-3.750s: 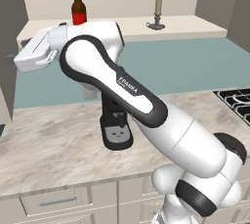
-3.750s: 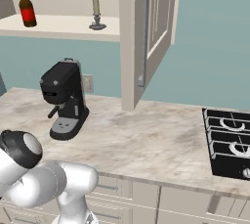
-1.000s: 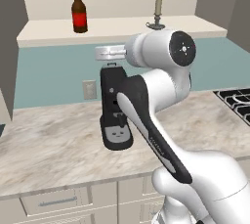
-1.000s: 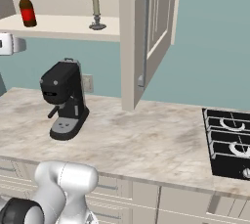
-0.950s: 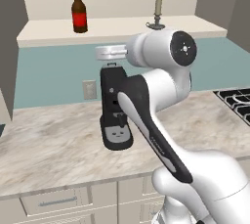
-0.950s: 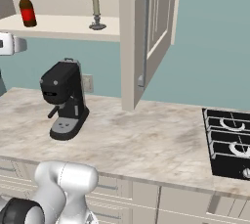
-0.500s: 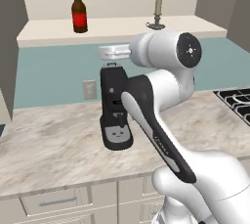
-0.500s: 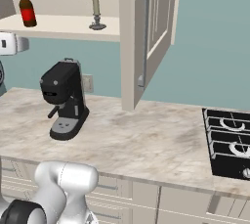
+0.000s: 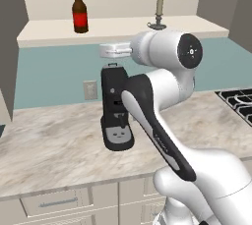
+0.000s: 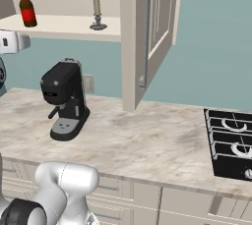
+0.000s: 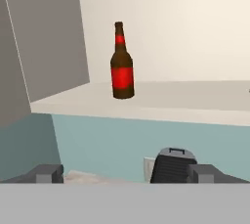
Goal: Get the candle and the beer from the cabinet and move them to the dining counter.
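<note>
Arm (image 9: 162, 135): glossy white shells, rounded and tube-like, with dark grey to black joint sections. A broad black band curves along the long link behind the pincer; small pale lettering on it, too small to read. Large round black joint cap (image 9: 189, 52) behind the wrist, with a small white centre mark ringed by tiny dots. Hand block (image 9: 116, 49) at the pincer is white and boxy, with a small dark spot on its side. Fingertips (image 11: 48, 173) are small, dark grey, square-edged. Base (image 10: 64, 184) joints: white cylinders, black ring.
</note>
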